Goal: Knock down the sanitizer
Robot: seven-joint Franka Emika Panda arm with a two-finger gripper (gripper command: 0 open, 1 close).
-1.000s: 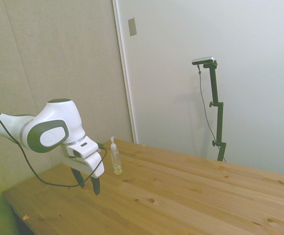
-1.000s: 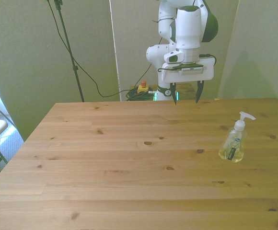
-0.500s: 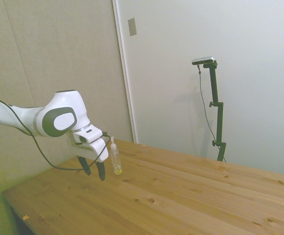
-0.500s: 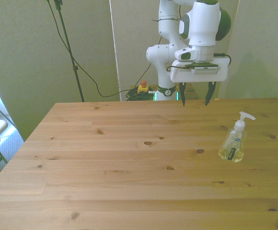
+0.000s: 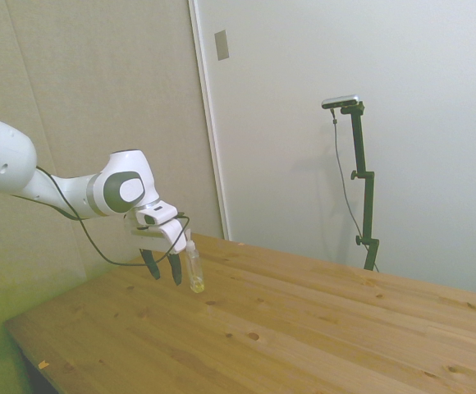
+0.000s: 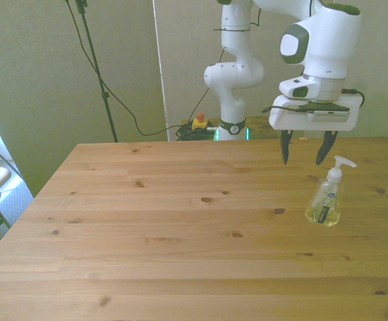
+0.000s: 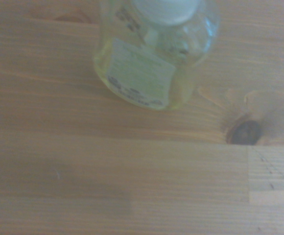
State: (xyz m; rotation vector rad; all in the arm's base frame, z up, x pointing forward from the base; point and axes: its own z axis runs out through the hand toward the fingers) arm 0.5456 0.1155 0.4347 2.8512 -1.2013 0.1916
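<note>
Table (image 6: 147,227): bare wood around your target; a dark knot (image 7: 246,132) lies near the bottle's base.
Sanitizer (image 6: 326,196): you see it upright at the front view's right, yellowish liquid low inside.
Gripper (image 6: 303,158): fingers spread wide, pointing down, hanging just behind the pump top, off the table.

Sanitizer (image 6: 325,200) (image 5: 194,267) (image 7: 154,54) standing upright on the table (image 6: 180,227), toward the front view's right. Gripper (image 6: 306,148) (image 5: 164,271) up in the air just behind it, fingers apart, close to its top, not touching the table.
</note>
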